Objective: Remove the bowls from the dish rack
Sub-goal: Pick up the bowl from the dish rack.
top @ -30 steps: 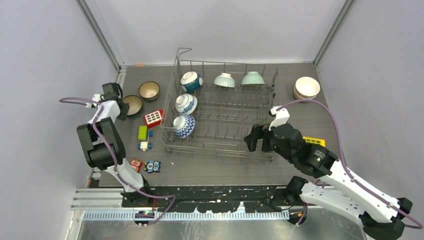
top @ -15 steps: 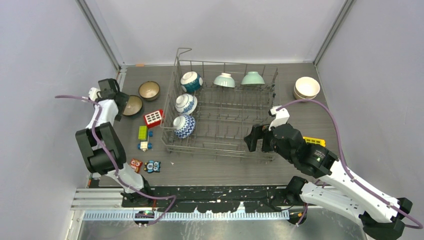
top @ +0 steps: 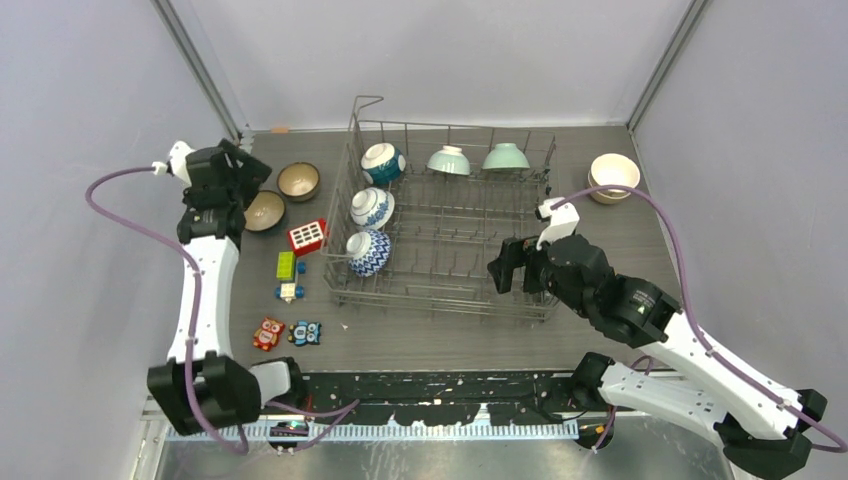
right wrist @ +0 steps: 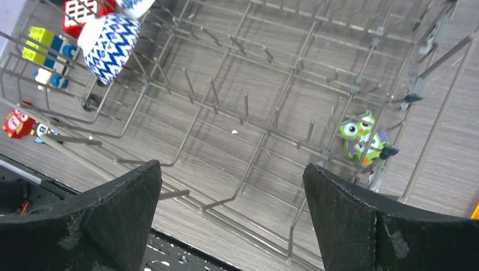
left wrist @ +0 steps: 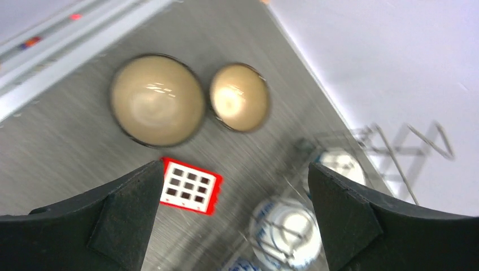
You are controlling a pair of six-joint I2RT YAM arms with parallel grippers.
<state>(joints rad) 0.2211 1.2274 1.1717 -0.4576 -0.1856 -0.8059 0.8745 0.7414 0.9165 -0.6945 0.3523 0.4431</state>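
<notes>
The grey wire dish rack [top: 440, 303] stands mid-table. Three blue-and-white bowls [top: 371, 208] lean in its left column and two mint bowls [top: 449, 160] sit along its back row. Two brown bowls [top: 264, 211] rest on the table left of the rack, and appear in the left wrist view as beige insides [left wrist: 157, 99]. A cream bowl [top: 613, 176] sits at the right. My left gripper [top: 240, 167] hovers open above the brown bowls [left wrist: 234, 169], holding nothing. My right gripper [top: 505, 270] hangs open over the rack's front right part [right wrist: 231, 166], empty.
A red-and-white block [top: 307, 236] and several small toy blocks [top: 286, 277] lie left of the rack. Owl toys [top: 290, 332] lie near the front. Another owl toy [right wrist: 364, 135] lies under the rack's right end. A yellow block [top: 630, 283] sits beside my right arm.
My left gripper opened, let go of the brown bowl on the table and rose up and back from it. The right arm shifted only slightly.
</notes>
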